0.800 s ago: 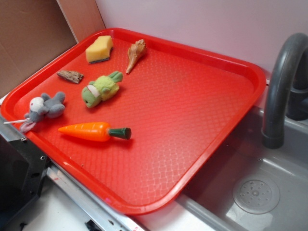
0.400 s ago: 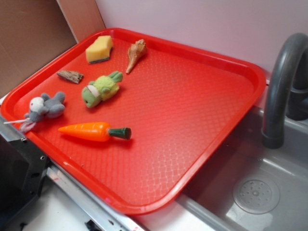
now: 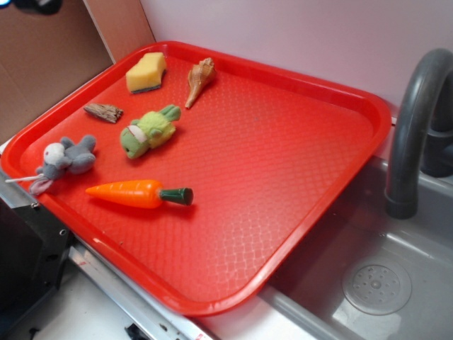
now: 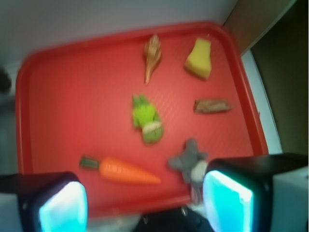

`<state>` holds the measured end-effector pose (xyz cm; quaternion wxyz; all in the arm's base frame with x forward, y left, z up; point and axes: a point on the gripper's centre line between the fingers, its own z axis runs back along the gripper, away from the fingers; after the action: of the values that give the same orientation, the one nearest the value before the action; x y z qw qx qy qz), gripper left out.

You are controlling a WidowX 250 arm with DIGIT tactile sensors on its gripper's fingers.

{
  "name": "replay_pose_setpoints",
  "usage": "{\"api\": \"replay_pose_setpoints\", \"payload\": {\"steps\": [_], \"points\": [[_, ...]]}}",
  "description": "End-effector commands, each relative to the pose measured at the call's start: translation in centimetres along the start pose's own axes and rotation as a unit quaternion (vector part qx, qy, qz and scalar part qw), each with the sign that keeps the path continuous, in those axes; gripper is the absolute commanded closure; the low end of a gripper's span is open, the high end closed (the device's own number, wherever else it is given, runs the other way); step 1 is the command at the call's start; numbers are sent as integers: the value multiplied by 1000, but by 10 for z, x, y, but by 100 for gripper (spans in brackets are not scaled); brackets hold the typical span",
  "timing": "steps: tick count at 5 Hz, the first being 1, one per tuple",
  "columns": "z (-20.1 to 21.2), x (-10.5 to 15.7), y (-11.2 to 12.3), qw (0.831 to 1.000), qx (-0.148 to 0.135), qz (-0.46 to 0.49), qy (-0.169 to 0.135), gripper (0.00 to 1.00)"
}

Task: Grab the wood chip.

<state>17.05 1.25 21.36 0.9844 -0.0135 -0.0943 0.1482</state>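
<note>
On the red tray (image 3: 283, 177), beside a grey sink (image 3: 375, 283) with a dark faucet (image 3: 410, 120), we log the following.

Change since the earlier views: a dark shape (probably part of the arm, though too little shows to be sure) now sits at the top-left corner of the exterior view, where nothing stood before. Nothing on the tray has shifted. We read this as the approach only beginning; the grab is not yet started.

Pincer (image 4: 145, 203): fingers apart, holding nothing, high above the tray's near edge in the wrist view.

Task item: one wood chip (image 3: 103, 112), a flat dark sliver lying free near the tray's left rim, between the sponge and the mouse, with the frog just beside it. In the wrist view the wood chip (image 4: 212, 106) lies to the right of centre, so we judge that the pincer must travel forward and right before descending.

Count, one of each:
- yellow sponge (image 3: 146, 72)
- tan seashell (image 3: 199, 81)
- green plush frog (image 3: 148, 131)
- grey plush mouse (image 3: 64, 159)
- toy carrot (image 3: 138, 193)
</note>
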Motion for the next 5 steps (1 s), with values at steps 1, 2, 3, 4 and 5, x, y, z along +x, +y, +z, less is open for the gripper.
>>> {"api": "replay_pose_setpoints", "payload": {"steps": [1,2,3,4,5], "points": [[-22,29,49,976,40,206,-64,0],[-33,33,61,960,54,257,-98,0],[-53,38,69,944,71,299,-118,0],[-69,49,72,937,77,317,-122,0],[-99,64,78,924,101,350,-117,0]]}}
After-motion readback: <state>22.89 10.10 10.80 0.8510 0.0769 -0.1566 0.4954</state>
